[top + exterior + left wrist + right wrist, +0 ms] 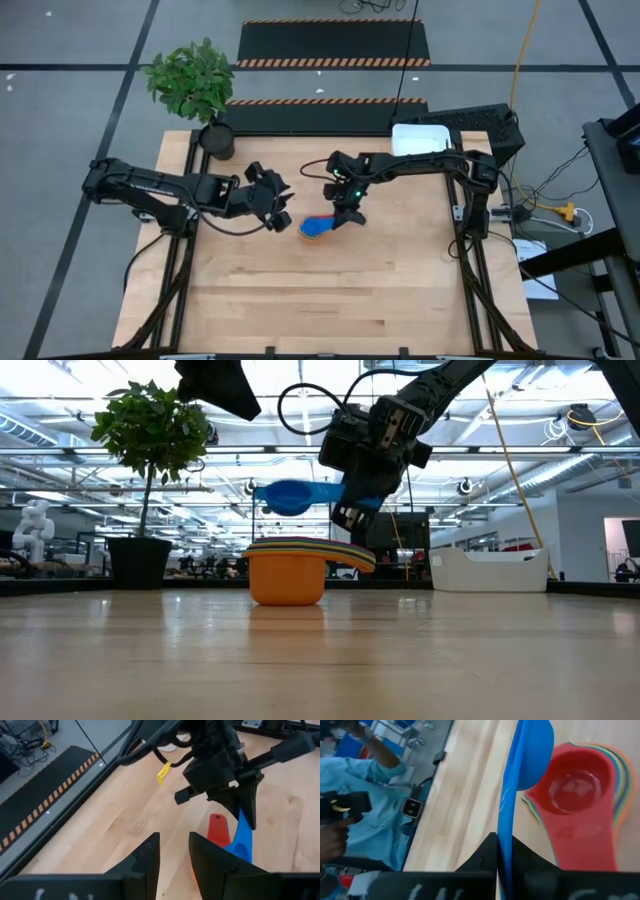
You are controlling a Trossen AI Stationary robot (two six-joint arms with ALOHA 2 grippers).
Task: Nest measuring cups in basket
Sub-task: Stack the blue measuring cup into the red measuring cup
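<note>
Blue cup (292, 497) in shut right tool (352, 512)

The counter (330, 290) is pale wood with visible grain, smooth and faintly shiny where it mirrors the cups in the low view. The stacked measuring cups (290, 570) near the frame's centre look like smooth plastic; the red cup (572, 800) has a glossy bowl. The blue cup (295, 497) is matt plastic. The white basket (490, 570) at right is smooth plastic. The right end effector (350, 510) is dull black.
</note>
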